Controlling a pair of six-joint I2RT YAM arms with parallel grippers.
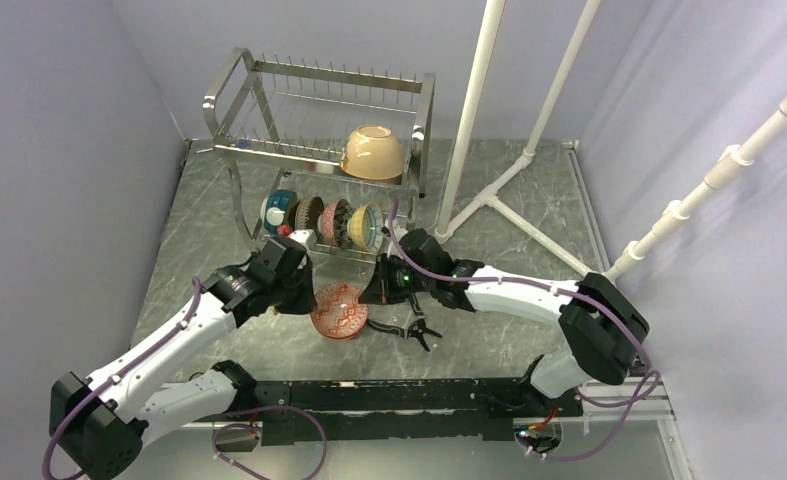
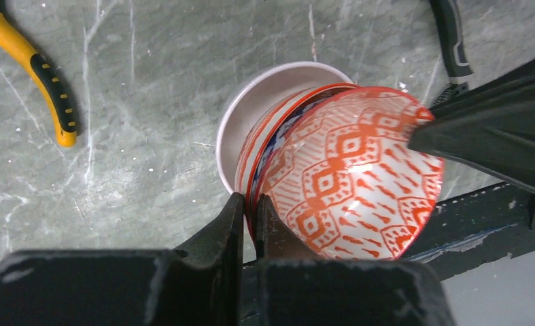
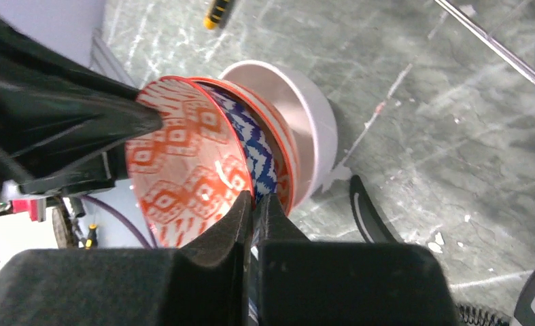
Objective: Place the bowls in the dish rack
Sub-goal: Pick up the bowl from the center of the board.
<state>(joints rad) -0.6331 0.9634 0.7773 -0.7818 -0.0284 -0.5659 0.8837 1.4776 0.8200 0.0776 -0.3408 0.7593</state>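
Observation:
A nested stack of bowls (image 1: pixel 339 310) hangs on its side just above the table, in front of the dish rack (image 1: pixel 319 110). Innermost is a red-patterned bowl (image 2: pixel 359 176), then a blue-white zigzag bowl (image 3: pixel 257 153), and outermost a pale pink one (image 2: pixel 264 95). My left gripper (image 2: pixel 249 204) is shut on the stack's rim, one finger inside the red-patterned bowl. From the opposite side my right gripper (image 3: pixel 254 202) is shut on the red-patterned bowl's (image 3: pixel 183 170) rim. A tan bowl (image 1: pixel 372 152) lies on the rack's upper tier. Several patterned bowls (image 1: pixel 324 220) stand in the lower tier.
Yellow-handled pliers (image 2: pixel 47 81) lie on the marbled table left of the stack. Black-handled pliers (image 1: pixel 414 330) lie just right of it, under my right wrist. White pipes (image 1: pixel 479 110) rise right of the rack. Walls close in both sides.

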